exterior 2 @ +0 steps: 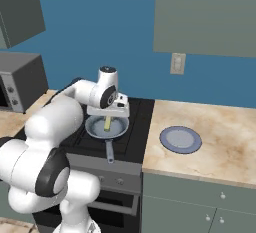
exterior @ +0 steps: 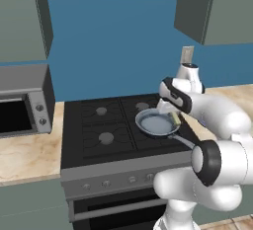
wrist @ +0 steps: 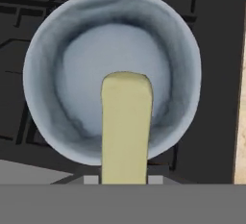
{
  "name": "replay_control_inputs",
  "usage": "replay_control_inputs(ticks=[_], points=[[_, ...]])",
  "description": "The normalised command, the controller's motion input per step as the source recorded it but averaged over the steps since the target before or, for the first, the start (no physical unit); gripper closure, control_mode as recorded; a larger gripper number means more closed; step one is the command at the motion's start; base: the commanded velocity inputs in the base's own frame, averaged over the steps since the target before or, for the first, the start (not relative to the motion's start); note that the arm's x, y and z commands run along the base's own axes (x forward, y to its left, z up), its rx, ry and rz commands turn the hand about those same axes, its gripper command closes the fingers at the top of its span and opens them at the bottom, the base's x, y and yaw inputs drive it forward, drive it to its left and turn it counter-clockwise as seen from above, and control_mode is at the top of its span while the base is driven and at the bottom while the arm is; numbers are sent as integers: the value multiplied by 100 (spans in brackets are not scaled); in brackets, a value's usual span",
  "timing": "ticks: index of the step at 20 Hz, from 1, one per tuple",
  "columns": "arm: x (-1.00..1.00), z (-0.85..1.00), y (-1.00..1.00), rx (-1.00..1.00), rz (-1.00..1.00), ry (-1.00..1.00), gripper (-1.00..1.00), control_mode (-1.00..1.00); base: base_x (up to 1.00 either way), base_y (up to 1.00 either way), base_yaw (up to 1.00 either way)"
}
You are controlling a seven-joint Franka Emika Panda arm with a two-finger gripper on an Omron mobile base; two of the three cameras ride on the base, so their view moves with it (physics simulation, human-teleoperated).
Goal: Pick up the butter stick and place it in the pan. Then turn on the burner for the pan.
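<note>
Claw [exterior 2: 107, 122] clamped on butter stick [wrist: 125, 127], hanging over pan [wrist: 57, 40]; best lowered close to the middle before letting go, avoiding bounce over the rim

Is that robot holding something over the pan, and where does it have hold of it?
Yes: the tool grips the butter stick by one end, so it hangs above the pan.

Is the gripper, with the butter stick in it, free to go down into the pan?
Probably yes: the gripper holds the butter stick right over the pan, with nothing between.
</note>
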Motion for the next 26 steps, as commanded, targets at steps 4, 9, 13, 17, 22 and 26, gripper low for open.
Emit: replay_control_inputs(ticks=[4, 9, 13, 17, 22, 26], points=[[2, 0, 43, 0, 0, 1, 100, -100, 0, 0, 0], [20, 0, 20, 0, -4, 1, 100, -100, 0, 0, 0], [23, -5, 15, 0, -8, 1, 100, -100, 0, 0, 0], [13, -15, 3, 0, -12, 4, 100, -100, 0, 0, 0], [6, -27, 0, 0, -13, 4, 100, -100, 0, 0, 0], [17, -21, 0, 0, -10, 2, 100, -100, 0, 0, 0]])
